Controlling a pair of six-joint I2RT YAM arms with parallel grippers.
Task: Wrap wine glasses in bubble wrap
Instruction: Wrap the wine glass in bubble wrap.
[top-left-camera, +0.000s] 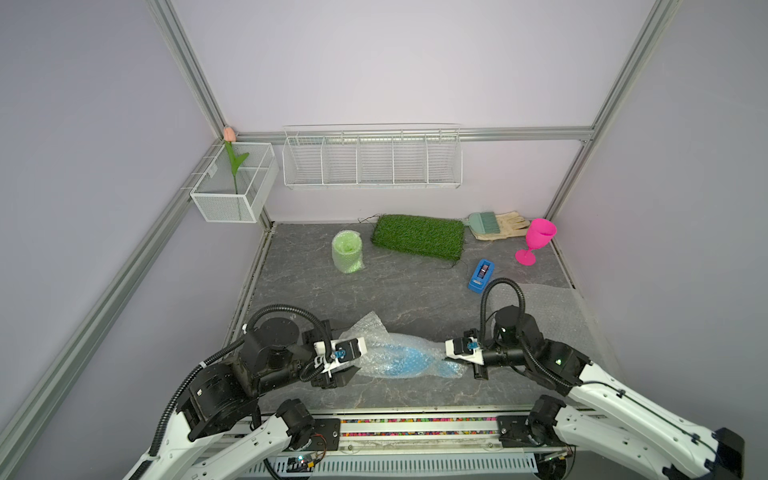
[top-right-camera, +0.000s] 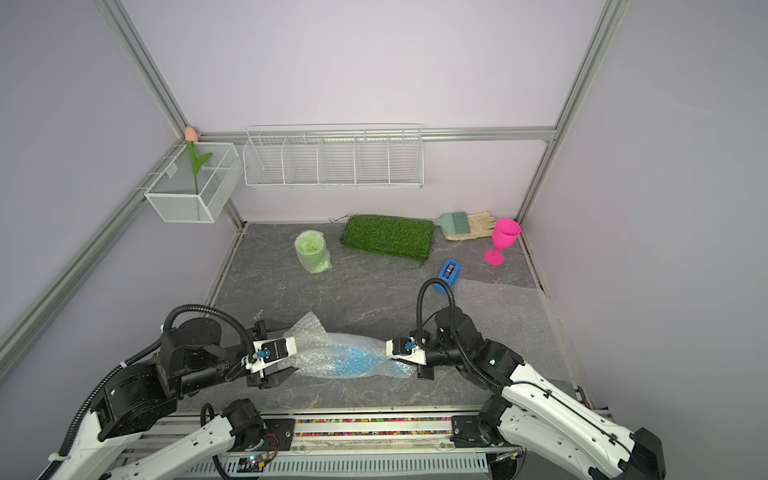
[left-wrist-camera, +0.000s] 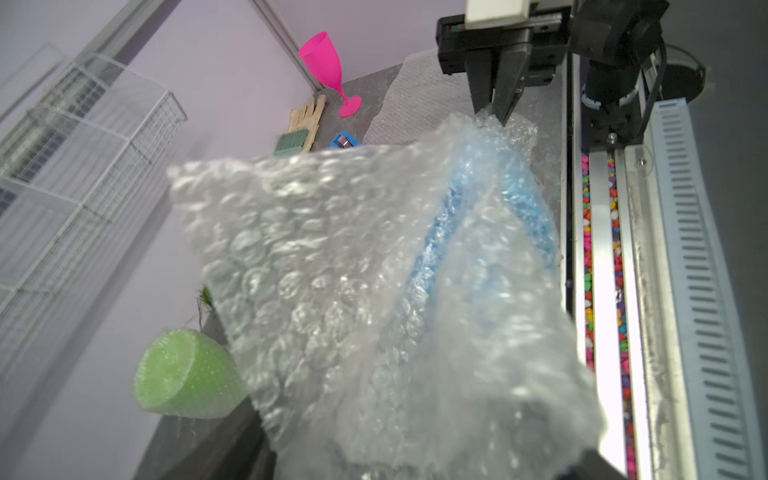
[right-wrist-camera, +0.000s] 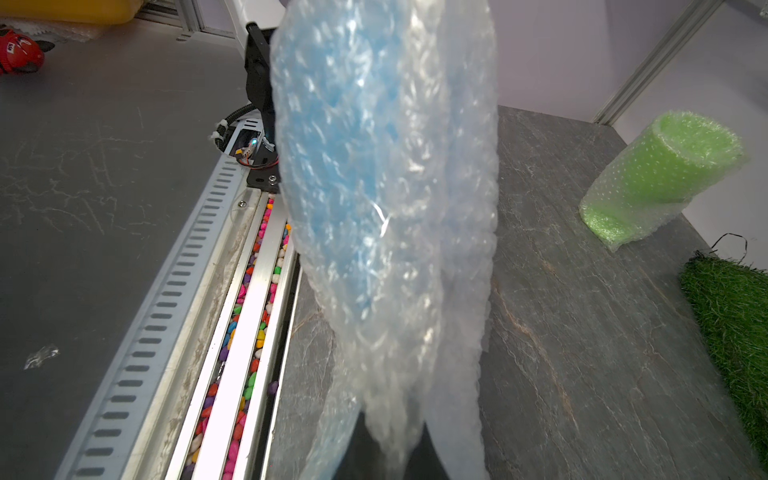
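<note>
While the green goblet (top-left-camera: 347, 251) is standing wrapped and the pink goblet (top-left-camera: 539, 235) bare, my right gripper (left-wrist-camera: 495, 109) is clamping the bubble wrap (top-left-camera: 374, 332) around the blue goblet (top-left-camera: 405, 359) at the front; my left gripper is open.

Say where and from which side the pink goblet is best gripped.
Probably the thin stem of the pink goblet, between bowl and foot, jaws level. It stands upright and unwrapped in the far corner, side wall close by and work glove behind, so approach from the open table middle, past the tape dispenser.
</note>
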